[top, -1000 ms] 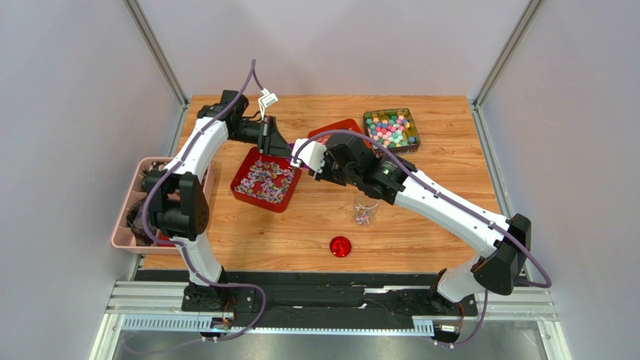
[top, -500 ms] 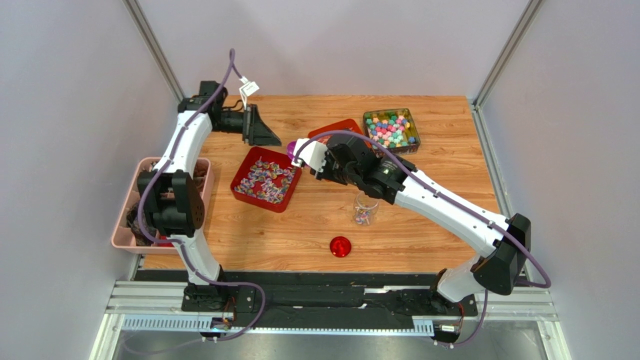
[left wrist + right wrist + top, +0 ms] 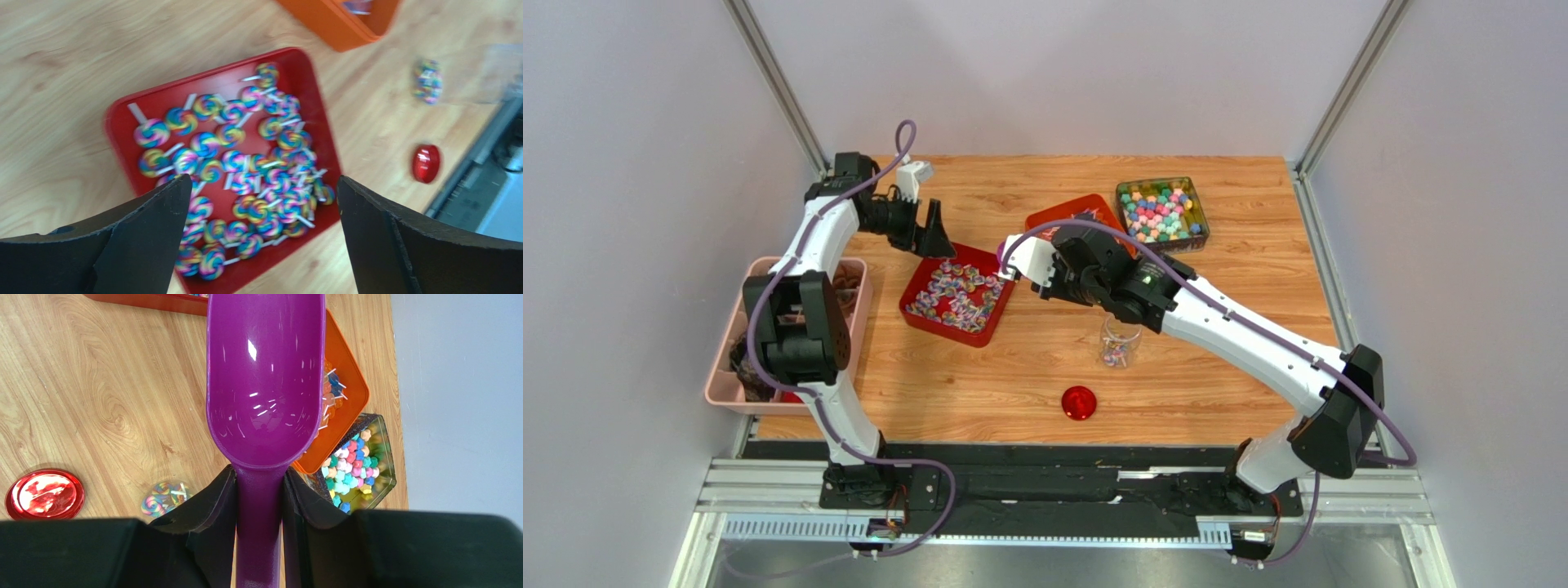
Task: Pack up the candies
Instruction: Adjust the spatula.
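Observation:
The candies (image 3: 245, 165) are small rainbow-swirl lollipops on white sticks, piled in a red tray (image 3: 123, 122), which also shows in the top view (image 3: 918, 284). My left gripper (image 3: 263, 184) hangs open with nothing between its fingers; from above it (image 3: 938, 239) is at the tray's far left corner. My right gripper (image 3: 259, 473) is shut on the handle of a purple scoop (image 3: 265, 380), whose bowl is empty. It (image 3: 1020, 263) sits just right of the tray. A few candies lie in a clear jar (image 3: 1120, 346).
A round red lid (image 3: 1079, 402) lies on the wood near the front. An orange tray (image 3: 1069, 211) and a clear box of star-shaped sweets (image 3: 1162, 211) stand at the back right. A pink bin (image 3: 719, 380) hangs off the table's left edge.
My left gripper has gone from shut to wide open, drawing back left from beside the scoop to the tray's far left corner. The right arm has barely moved.

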